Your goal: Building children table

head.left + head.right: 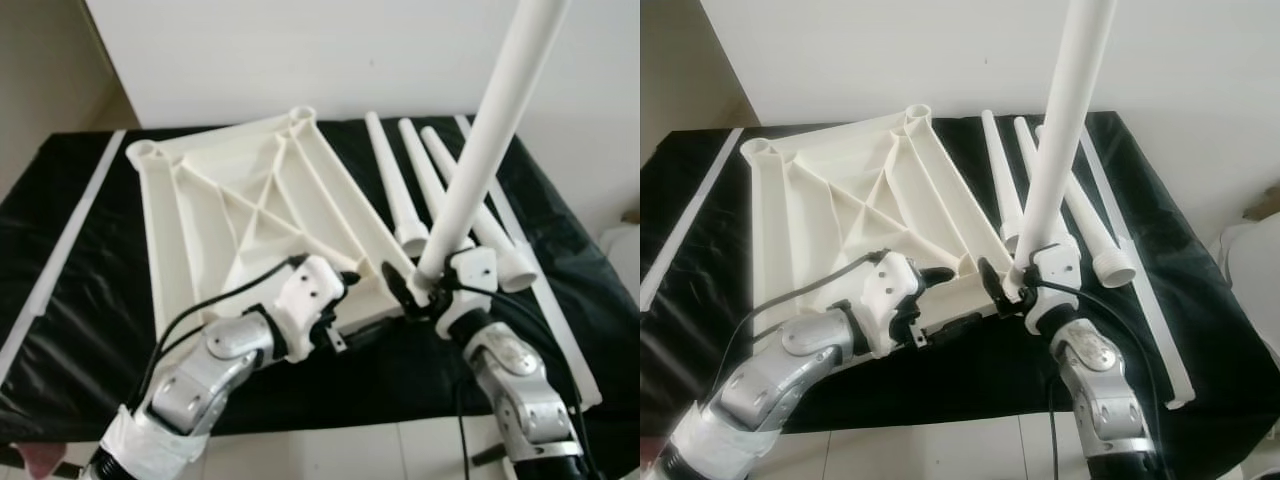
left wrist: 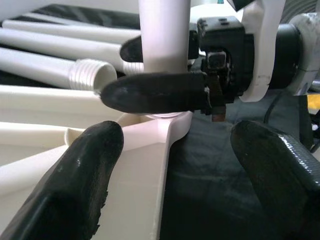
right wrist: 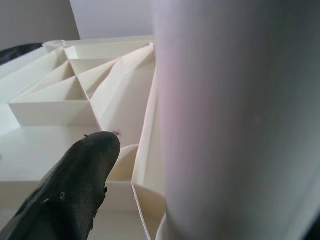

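One leg (image 1: 487, 140) is standing upright between the right gripper's open fingers at the tabletop's (image 1: 240, 205) near corner; the left gripper (image 1: 345, 330), fingers apart, is being kept alongside. Three legs (image 1: 420, 190) are lying beyond. No writing is being shown.

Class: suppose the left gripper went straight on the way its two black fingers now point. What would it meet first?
Probably the right gripper, open around the upright white plastic table leg standing at the corner socket of the upturned white ribbed tabletop. The left gripper is open; depth is unclear.
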Tool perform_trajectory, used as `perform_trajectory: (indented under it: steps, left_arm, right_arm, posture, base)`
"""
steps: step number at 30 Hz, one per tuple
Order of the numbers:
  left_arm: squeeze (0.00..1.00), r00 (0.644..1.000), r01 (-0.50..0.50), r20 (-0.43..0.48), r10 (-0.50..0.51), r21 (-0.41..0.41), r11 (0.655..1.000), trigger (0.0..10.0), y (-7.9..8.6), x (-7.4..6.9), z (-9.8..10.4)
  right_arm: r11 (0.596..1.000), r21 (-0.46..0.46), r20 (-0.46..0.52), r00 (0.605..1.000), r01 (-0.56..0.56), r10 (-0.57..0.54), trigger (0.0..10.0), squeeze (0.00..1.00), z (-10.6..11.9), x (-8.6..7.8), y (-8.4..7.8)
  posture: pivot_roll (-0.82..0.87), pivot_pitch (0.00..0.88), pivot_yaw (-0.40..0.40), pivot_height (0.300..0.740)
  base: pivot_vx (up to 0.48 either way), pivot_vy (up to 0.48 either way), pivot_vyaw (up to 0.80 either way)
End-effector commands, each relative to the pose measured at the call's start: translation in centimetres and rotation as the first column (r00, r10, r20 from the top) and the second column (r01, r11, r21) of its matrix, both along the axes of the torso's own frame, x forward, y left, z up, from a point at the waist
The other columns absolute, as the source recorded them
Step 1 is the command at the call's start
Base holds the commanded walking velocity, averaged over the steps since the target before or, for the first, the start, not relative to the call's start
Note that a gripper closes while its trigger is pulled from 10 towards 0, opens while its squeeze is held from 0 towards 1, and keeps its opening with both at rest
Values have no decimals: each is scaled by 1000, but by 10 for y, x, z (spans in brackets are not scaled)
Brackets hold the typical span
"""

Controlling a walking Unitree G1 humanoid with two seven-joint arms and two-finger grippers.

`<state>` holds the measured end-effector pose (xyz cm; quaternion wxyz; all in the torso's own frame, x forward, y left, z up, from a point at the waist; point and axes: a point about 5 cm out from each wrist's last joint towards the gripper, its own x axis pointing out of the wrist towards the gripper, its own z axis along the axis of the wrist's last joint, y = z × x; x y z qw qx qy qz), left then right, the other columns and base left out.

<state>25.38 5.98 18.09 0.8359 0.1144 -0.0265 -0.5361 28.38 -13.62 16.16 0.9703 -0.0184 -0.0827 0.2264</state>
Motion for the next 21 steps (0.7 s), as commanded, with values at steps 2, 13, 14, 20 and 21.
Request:
perform_trajectory:
  steps: [2, 13, 14, 20, 21]
  left_arm:
    - [0, 995, 78, -68, -75, 47, 996, 10000, 6, -11, -13]
    - [0, 982, -80, -169, 80, 6, 997, 10000, 15, -31, -43]
    - [0, 981, -81, -178, 81, 7, 997, 10000, 15, -31, -44]
    - [0, 981, -155, -118, 153, -2, 988, 10000, 24, -19, -36]
    - [0, 980, -173, -105, 172, -7, 985, 10000, 26, -16, -34]
  right_arm:
    - [999, 17, -45, 998, -42, 43, 10000, 0, -10, 6, 22]
    - [998, 45, -64, 997, -43, 46, 10000, 0, -14, 22, 47]
    - [998, 47, -65, 996, -50, 53, 10000, 0, -14, 22, 49]
    - [995, 72, -60, 995, -71, 75, 10000, 0, -15, 22, 61]
    - [994, 77, -56, 996, -71, 76, 10000, 0, -15, 22, 61]
  posture:
    - [-105, 164, 21, 740]
    - [-88, 165, 20, 740]
    - [-88, 165, 20, 740]
    - [-70, 162, 12, 740]
    - [-69, 161, 13, 740]
  base:
    - [0, 0, 0]
    - [0, 0, 0]
    - [0, 0, 0]
    - [0, 0, 0]
    - [0, 0, 0]
